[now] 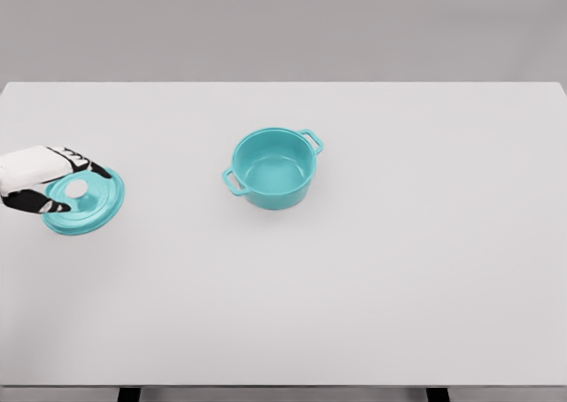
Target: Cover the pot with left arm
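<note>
A teal pot [275,167] with two side handles stands open and upright near the middle of the white table. Far to its left lies the teal lid [89,209] with a white knob [77,188] on top. My left hand [64,188] comes in from the left edge and hovers over the lid's left part. Its dark fingers [91,166] reach past the far side of the knob and the thumb lies on the near side. The fingers look spread on either side of the knob, not closed on it. The right arm is out of view.
The white table [399,287] spans the whole view, with its front edge at the bottom and its far edge against a grey wall. Nothing stands between lid and pot.
</note>
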Controlling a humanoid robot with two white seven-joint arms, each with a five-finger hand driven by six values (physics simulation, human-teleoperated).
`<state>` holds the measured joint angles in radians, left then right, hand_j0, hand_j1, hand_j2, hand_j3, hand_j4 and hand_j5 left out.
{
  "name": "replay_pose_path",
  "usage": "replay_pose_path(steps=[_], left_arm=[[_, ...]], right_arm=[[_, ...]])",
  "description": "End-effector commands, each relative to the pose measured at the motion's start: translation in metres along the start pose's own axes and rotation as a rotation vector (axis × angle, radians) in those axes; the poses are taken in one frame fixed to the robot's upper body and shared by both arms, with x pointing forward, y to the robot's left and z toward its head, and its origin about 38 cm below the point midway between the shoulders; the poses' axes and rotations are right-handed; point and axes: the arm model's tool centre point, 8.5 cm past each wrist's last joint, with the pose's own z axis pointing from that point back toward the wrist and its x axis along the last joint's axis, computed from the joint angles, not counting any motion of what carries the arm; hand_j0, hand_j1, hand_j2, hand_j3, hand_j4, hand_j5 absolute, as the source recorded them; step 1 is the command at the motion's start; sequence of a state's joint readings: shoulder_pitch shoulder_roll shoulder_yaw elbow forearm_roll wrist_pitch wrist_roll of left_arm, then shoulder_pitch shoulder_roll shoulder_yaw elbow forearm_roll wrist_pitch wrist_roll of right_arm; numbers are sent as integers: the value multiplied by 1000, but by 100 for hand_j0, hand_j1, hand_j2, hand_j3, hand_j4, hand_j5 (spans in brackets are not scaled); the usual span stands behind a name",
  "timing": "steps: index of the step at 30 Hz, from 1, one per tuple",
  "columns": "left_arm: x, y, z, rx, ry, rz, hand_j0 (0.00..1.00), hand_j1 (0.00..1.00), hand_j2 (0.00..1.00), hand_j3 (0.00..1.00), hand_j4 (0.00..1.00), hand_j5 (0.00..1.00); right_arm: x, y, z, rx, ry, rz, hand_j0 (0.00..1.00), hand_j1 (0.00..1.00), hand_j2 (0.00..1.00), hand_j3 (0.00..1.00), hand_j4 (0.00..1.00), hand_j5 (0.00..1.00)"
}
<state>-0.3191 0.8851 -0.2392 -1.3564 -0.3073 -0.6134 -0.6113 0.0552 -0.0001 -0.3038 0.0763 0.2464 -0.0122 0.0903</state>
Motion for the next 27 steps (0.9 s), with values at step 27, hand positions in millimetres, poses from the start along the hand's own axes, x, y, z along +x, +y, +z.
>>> replay_pose_path(steps=[27], left_arm=[[-26, -18, -14, -9, 75, 72, 72, 72, 72, 72, 72, 72]], right_arm=[[0, 0, 0, 0, 0, 1, 100, 100, 100, 100, 100, 100]])
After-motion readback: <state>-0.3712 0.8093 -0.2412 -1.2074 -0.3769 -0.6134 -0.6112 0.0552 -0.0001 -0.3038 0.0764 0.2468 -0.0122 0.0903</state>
